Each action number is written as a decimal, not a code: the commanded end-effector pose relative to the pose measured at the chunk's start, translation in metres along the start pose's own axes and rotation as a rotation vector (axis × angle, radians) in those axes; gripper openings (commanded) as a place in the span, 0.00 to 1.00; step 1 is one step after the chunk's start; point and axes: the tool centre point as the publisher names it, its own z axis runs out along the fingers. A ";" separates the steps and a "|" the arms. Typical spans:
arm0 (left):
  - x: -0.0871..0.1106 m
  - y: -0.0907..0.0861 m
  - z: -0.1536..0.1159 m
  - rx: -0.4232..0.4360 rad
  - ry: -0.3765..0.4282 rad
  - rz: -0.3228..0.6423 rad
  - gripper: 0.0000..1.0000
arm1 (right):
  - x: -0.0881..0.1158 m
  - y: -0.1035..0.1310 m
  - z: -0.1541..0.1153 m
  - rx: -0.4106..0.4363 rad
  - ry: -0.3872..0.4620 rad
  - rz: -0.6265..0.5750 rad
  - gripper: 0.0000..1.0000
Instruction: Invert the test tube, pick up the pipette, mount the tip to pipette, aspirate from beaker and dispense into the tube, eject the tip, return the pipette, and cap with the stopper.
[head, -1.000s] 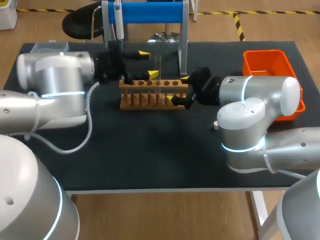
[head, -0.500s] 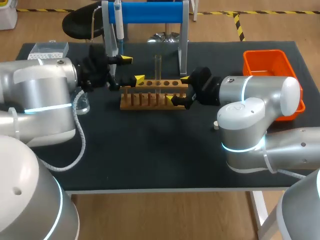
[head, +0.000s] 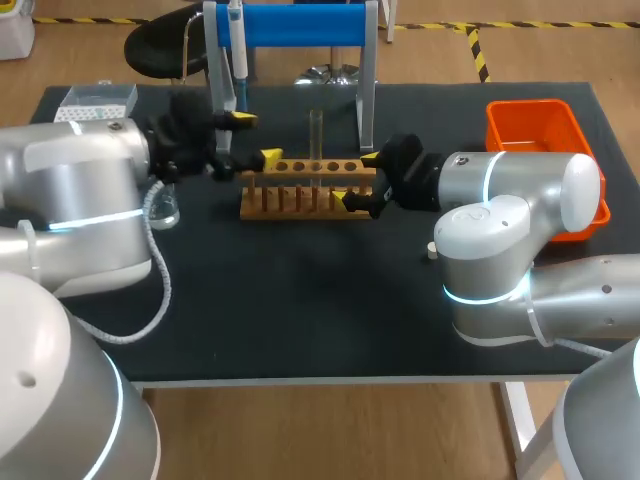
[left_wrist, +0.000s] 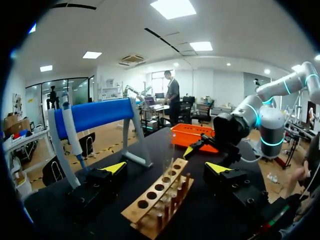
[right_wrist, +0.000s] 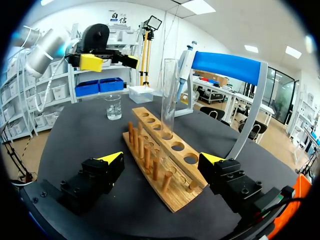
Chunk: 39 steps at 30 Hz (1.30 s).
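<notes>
Dark tabletop (head: 300, 300), and the left gripper (head: 254, 138), spread wide and empty, hovers beside the wooden rack (head: 300, 203), pipette (head: 238, 50) hanging just behind. Right gripper (head: 356, 177) straddles the far end, unclamped. Danger: a careless swing could clip the test tube (head: 315, 135) upright in the rack.

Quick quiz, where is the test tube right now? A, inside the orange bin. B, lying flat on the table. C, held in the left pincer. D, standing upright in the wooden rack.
D: the test tube stands upright in one of the holes of the wooden rack, near the middle of the row.
</notes>
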 end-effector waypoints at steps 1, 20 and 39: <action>-0.009 0.009 -0.038 0.036 -0.117 -0.003 1.00 | 0.000 -0.001 -0.001 -0.002 0.000 0.000 1.00; -0.115 0.069 -0.180 -0.116 -0.603 -0.118 1.00 | 0.000 -0.001 -0.001 -0.002 0.000 0.000 1.00; -0.199 0.093 -0.175 -0.151 -0.701 -0.167 1.00 | 0.000 -0.001 -0.001 -0.002 0.000 0.000 1.00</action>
